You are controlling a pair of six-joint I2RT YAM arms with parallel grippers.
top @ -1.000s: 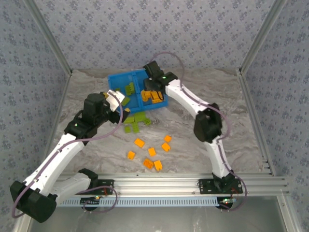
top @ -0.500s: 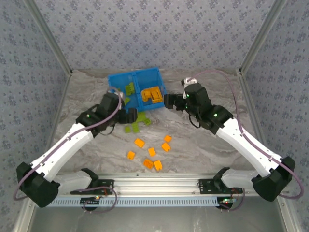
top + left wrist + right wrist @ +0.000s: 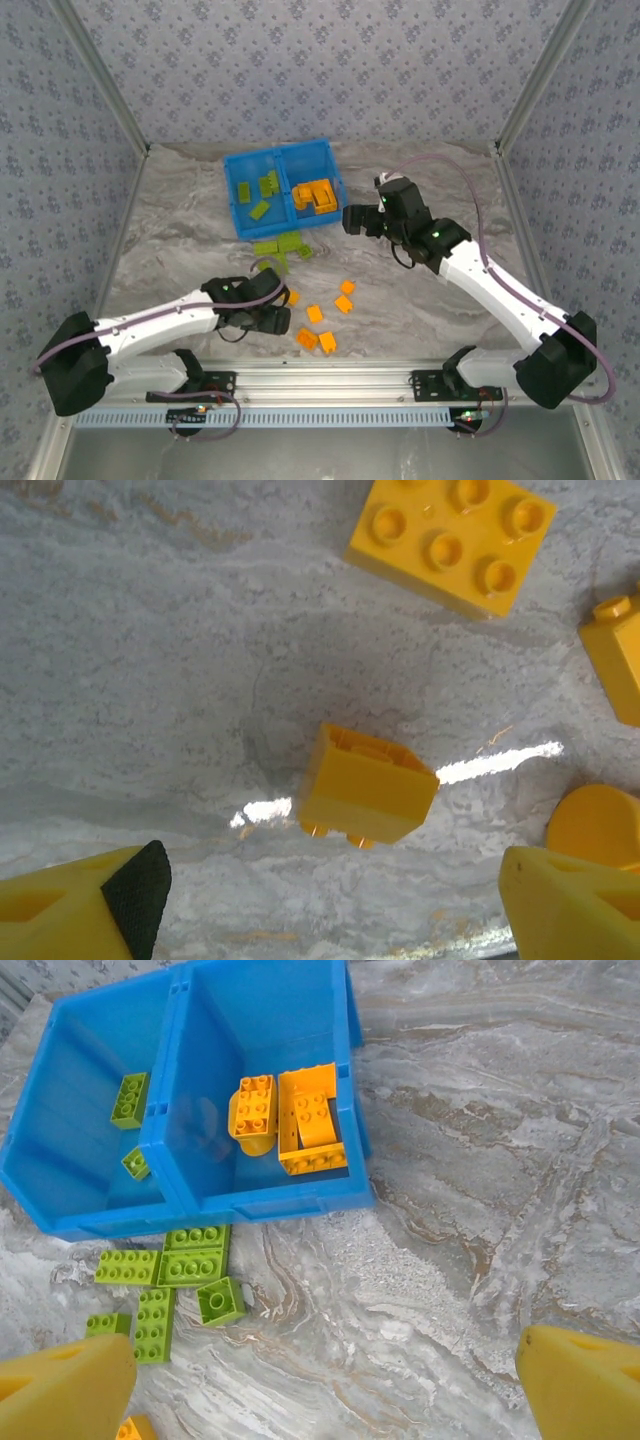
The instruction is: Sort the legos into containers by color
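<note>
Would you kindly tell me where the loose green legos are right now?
In the top external view, the loose green legos lie just in front of the blue bin, left of centre, with the scattered orange legos nearer the arms.

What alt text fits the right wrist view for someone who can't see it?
A blue bin sits on a marble table, with orange bricks in one compartment and green bricks in the other. Several loose green bricks lie on the table just below it in the picture. The right gripper hangs open, holding nothing.
</note>
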